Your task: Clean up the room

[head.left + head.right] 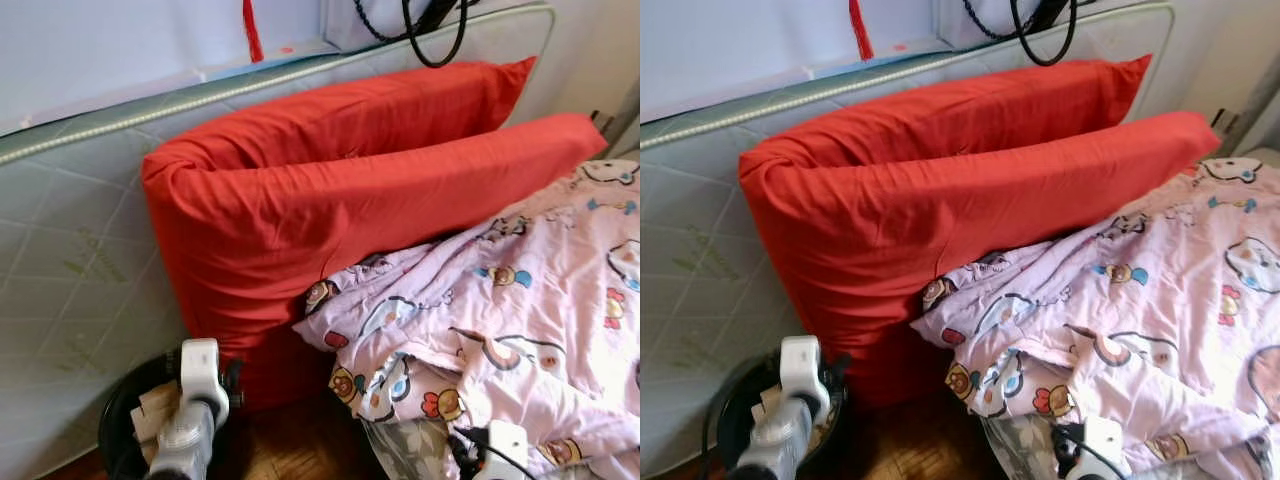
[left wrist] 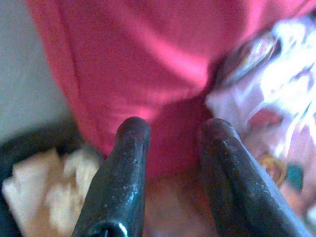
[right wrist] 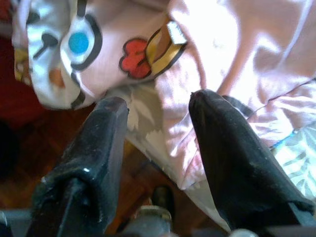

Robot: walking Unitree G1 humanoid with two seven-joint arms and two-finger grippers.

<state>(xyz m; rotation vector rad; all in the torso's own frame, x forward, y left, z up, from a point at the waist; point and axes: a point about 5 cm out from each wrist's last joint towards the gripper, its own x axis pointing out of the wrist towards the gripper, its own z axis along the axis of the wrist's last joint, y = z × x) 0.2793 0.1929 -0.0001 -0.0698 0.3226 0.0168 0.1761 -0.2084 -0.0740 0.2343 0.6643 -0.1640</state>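
Against the wall stood a quilted mattress [image 1: 70, 250] on its edge, with a black cable [image 1: 432, 30] looping over its top and a red strap [image 1: 252, 30] hanging behind it. One red cushion, folded double, leaned against the mattress, its lower edge reaching the wooden floor [image 1: 290, 450]. Right of the cushion, a pink cartoon-print quilt [image 1: 500, 310] lay rumpled on a bed, its near corner draped over the bed's edge and touching the cushion. A grey leaf-patterned sheet [image 3: 143, 111] showed beneath the quilt's hem. On the floor at the foot of the mattress, just beside the cushion, sat a black bin [image 1: 118, 420] holding crumpled pale paper [image 2: 44, 187].

The left end effector [image 2: 170, 136] hung low above the bin's rim, its two black fingers [image 2: 126, 168] parted to a moderate gap with nothing between them, pointing at the bottom of the cushion. That view was blurred. The right end effector [image 3: 155, 106] hung by the bed's edge, its fingers [image 3: 98, 148] likewise moderately apart and empty, aimed at the quilt's hanging hem and the sheet under it; whether the tips touched the cloth could not be told.
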